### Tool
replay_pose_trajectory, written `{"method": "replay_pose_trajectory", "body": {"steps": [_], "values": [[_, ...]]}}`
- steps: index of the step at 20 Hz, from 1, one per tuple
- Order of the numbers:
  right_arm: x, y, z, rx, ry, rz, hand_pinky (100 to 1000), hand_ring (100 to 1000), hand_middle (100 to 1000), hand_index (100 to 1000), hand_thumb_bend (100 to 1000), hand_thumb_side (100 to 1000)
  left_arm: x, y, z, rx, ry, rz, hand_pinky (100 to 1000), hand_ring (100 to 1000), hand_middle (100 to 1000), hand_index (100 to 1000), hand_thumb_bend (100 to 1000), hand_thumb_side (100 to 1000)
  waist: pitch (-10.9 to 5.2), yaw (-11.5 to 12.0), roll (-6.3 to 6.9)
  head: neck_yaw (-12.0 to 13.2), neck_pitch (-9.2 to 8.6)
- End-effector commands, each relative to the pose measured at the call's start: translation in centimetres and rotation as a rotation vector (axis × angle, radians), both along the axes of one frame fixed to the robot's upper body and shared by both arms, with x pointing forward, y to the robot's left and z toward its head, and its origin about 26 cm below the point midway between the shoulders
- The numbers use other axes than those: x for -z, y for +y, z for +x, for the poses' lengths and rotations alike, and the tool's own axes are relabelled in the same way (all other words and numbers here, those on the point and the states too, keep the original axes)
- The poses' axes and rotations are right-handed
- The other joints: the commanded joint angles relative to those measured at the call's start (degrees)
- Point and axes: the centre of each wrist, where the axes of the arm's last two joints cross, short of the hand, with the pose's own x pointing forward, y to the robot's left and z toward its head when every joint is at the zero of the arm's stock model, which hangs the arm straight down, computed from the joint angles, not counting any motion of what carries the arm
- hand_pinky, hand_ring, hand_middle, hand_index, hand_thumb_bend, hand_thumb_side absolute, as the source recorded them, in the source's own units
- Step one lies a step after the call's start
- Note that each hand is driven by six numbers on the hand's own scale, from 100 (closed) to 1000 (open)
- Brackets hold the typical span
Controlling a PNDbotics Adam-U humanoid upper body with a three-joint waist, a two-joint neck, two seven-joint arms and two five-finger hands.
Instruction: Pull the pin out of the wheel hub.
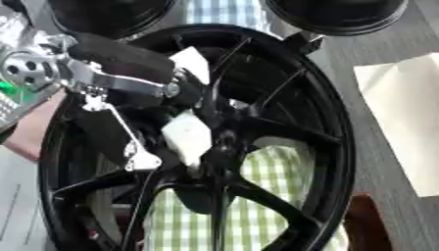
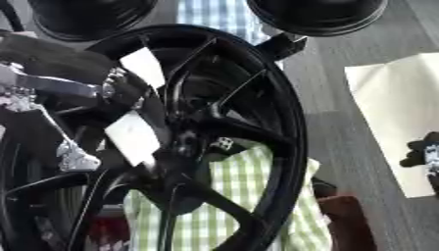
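The left hand reached in from the left over the black wheel, its white-tipped fingers curled at the hub (the pin itself was hidden, so whether they held it I cannot tell), and the pull looked unfinished.

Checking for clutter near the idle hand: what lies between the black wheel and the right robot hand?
In the right eye view, grey table and a pale sheet lie between the wheel rim and the right robot hand at the frame edge.
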Motion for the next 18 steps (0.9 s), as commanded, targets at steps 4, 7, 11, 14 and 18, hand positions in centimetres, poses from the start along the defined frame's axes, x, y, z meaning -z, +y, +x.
{"method": "replay_pose_trajectory", "body": {"steps": [4, 7, 11, 14, 18], "values": [[-0.4, -0.1, -0.1, -0.001, -0.01, -0.017, 816, 510, 463, 571, 100, 710, -0.7, 0.2, 0.3, -0.009, -0.021, -0.001, 857, 760, 733, 855, 160, 223, -2.9, -0.1, -0.46, 0.17, -0.57], [-0.4, -0.1, -0.1, 0.0, -0.009, -0.016, 816, 510, 463, 571, 100, 710, -0.8, 0.2, 0.1, 0.006, -0.004, -0.015, 855, 737, 701, 836, 125, 222, -2.91, -0.11, -0.45, 0.15, -0.55], [-0.3, -0.1, -0.2, 0.004, -0.008, -0.014, 816, 510, 463, 571, 100, 711, -1.0, 0.1, -0.5, 0.026, 0.018, -0.032, 846, 688, 638, 798, 100, 224, -2.91, -0.11, -0.43, 0.16, -0.56], [-0.3, -0.1, -0.2, 0.008, -0.006, -0.011, 816, 510, 462, 571, 100, 711, -1.2, 0.2, -0.8, 0.028, 0.027, -0.041, 819, 624, 567, 729, 100, 230, -2.91, -0.1, -0.41, 0.16, -0.55], [-0.3, -0.1, -0.2, 0.013, -0.005, -0.008, 816, 510, 462, 571, 100, 711, -1.5, 0.4, -1.2, 0.025, 0.036, -0.058, 783, 558, 451, 609, 100, 238, -2.96, -0.05, -0.45, 0.15, -0.47]]}}
